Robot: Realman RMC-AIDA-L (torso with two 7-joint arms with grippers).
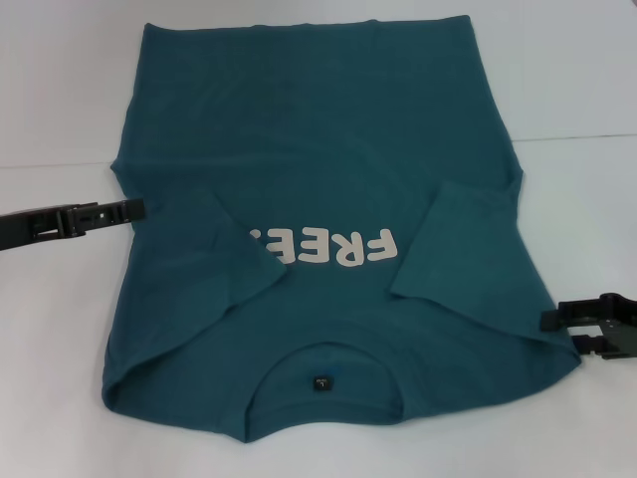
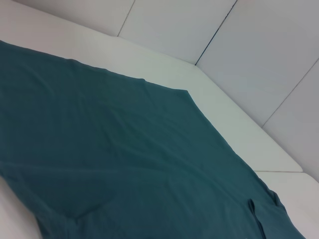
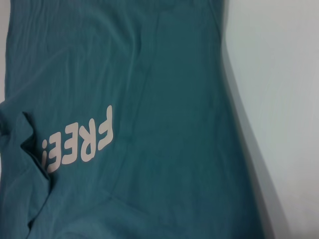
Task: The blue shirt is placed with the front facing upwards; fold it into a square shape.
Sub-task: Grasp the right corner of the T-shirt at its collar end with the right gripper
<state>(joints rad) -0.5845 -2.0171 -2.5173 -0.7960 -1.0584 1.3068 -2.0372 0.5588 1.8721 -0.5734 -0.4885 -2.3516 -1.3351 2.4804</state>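
Note:
The blue shirt (image 1: 318, 149) lies flat on the white table, front up, with its neckline and small dark tag (image 1: 320, 382) nearest me. Both sleeves are folded inward over the chest. The left sleeve (image 1: 214, 249) covers the end of the cream "FREE" lettering (image 1: 338, 249); the right sleeve (image 1: 458, 239) lies beside it. My left gripper (image 1: 134, 209) hovers at the shirt's left edge, at mid height. At the right edge, near the shoulder, sits my right gripper (image 1: 549, 321). The left wrist view shows the shirt's plain cloth (image 2: 114, 164). The right wrist view shows the lettering (image 3: 79, 142).
The white table (image 1: 577, 199) extends bare on both sides of the shirt. The table's far edge and the pale wall panels (image 2: 259, 55) behind it appear in the left wrist view.

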